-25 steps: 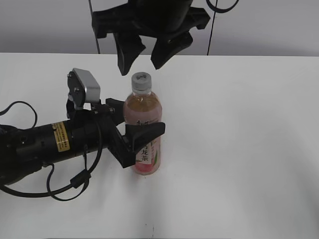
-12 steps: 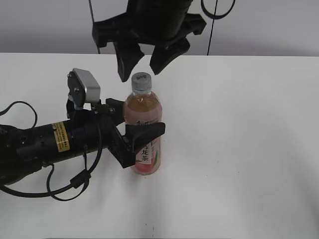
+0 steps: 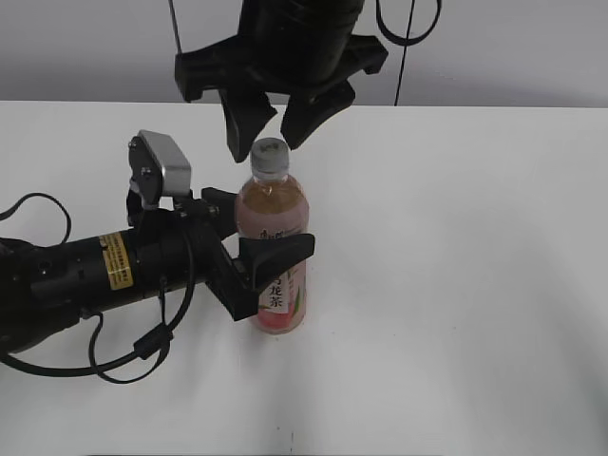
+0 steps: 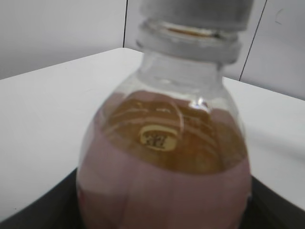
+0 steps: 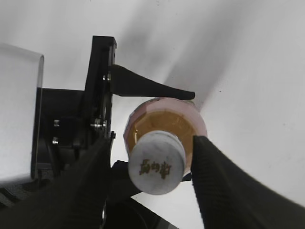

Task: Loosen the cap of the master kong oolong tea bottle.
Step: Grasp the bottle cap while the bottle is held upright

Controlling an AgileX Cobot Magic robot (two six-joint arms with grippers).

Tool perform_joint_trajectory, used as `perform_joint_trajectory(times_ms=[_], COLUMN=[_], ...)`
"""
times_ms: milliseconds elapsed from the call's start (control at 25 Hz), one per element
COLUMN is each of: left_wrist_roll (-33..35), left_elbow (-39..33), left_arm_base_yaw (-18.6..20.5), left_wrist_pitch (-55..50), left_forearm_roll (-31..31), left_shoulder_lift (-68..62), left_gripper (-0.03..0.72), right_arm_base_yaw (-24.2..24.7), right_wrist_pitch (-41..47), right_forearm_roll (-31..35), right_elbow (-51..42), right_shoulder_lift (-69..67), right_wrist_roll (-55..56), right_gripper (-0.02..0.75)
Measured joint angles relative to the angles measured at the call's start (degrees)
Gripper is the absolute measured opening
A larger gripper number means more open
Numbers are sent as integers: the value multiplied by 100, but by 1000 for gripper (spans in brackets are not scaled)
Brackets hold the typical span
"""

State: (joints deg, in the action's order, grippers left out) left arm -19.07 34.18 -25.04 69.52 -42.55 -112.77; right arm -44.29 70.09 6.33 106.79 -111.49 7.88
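The master kong oolong tea bottle stands upright on the white table, its white cap on top. My left gripper comes in from the left and is shut on the bottle's middle. The left wrist view shows the bottle filling the frame between dark fingers, with the cap at the top edge. My right gripper hangs open just over the cap, one fingertip on each side and neither touching it. In the right wrist view the cap sits between the open fingers, above the bottle's shoulder.
The white table stretches to the right and front of the bottle. The left arm's black body and cables are held above the table at the left. A grey wall stands behind the table.
My right gripper has come down, so its open fingertips now flank the cap. The bottle and left gripper have not moved.
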Motion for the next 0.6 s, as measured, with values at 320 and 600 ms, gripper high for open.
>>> perform_joint_trajectory(times_ms=[320,600], left_wrist_roll=[0,0], left_elbow=[0,0], left_arm_base_yaw=[0,0], left_wrist_pitch=[0,0], left_forearm_roll=[0,0], left_shoulder_lift=[0,0], left_gripper=[455,455], right_arm_base_yaw=[0,0], right_wrist_pitch=[0,0], right_forearm_roll=[66,111], right_elbow=[0,0], right_shoulder_lift=[0,0], right_wrist_roll=[0,-10], right_gripper=[393,417])
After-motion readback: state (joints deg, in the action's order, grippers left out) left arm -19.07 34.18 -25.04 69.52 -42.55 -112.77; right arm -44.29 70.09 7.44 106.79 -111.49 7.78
